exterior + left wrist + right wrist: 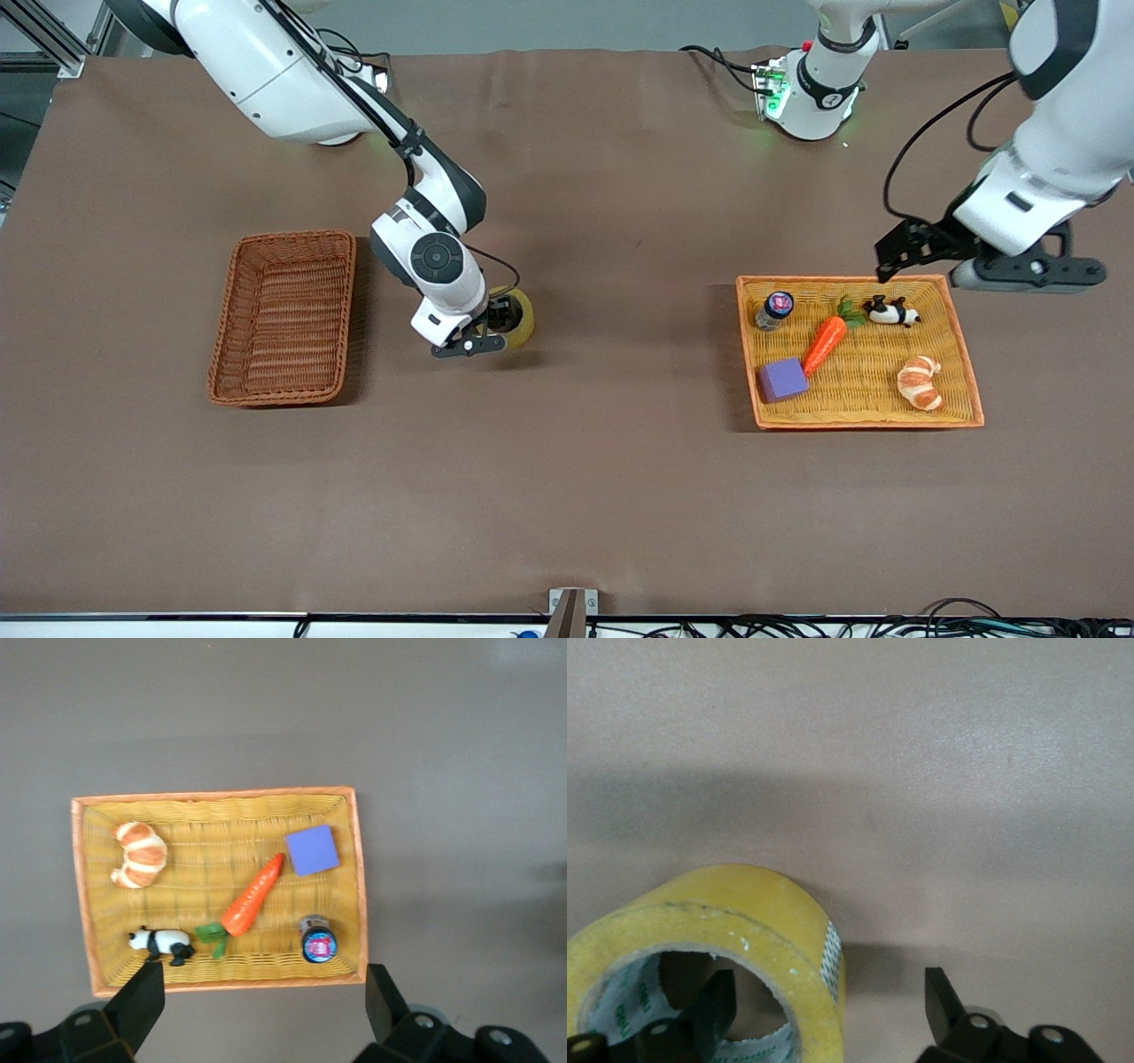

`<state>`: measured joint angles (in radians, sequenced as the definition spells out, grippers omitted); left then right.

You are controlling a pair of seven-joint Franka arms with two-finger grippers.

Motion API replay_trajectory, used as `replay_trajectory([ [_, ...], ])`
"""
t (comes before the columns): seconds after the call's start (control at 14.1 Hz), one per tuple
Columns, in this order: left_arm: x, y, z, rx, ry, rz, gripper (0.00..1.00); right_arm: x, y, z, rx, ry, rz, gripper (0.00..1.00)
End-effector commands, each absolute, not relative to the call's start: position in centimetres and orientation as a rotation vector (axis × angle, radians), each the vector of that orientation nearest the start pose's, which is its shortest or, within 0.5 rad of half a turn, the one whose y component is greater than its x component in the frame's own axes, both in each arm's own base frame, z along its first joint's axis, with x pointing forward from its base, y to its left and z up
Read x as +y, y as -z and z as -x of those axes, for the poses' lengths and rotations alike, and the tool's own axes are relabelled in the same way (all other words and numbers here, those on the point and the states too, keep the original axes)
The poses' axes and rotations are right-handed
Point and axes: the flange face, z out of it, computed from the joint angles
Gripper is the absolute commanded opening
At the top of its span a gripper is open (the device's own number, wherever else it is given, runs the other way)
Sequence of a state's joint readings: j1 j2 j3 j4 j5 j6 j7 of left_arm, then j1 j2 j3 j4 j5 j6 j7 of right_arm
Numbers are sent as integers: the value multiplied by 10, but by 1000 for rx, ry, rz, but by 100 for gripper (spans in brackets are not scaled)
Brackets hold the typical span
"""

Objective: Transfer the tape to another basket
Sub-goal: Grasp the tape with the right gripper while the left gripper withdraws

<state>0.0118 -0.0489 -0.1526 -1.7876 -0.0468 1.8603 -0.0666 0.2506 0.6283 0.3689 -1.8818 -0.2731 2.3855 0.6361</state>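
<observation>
With one finger inside its hole, the right gripper straddled the translucent yellow ring-shaped tape roll on bare table, well apart from the reddish-brown wicker basket, its grip unclear, so the roll might slip; the left gripper was moving, spread wide.

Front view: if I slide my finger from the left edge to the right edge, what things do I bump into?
basket → right gripper → tape → bottle → carrot → panda → croissant → left gripper

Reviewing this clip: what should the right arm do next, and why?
Probably close the right gripper on the tape: its fingers straddle the roll's wall, one inside the hole, not yet clamped. The basket lies toward the right arm's end. The left gripper is moving, high up by the yellow tray's back edge.
</observation>
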Motion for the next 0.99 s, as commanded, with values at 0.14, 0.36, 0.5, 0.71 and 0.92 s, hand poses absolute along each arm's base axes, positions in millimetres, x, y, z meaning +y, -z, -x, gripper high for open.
replay_trajectory([
  [0.14, -43, -621, -542, 103, 132, 3146, 100, 355, -187, -517, -248, -86, 3157, 12],
  [0.36, -26, -624, -539, 55, 123, 3143, 98, 353, -187, -518, -211, -98, 3166, 0],
  [0.5, -23, -630, -539, 66, 135, 3149, 98, 343, -194, -524, -190, -124, 3191, 0],
  [0.71, -28, -616, -550, 87, 106, 3139, 100, 310, -263, -549, -71, -35, 3225, 0],
  [0.92, -31, -608, -565, 75, 96, 3140, 100, 256, -320, -569, 43, 33, 3259, 0],
])
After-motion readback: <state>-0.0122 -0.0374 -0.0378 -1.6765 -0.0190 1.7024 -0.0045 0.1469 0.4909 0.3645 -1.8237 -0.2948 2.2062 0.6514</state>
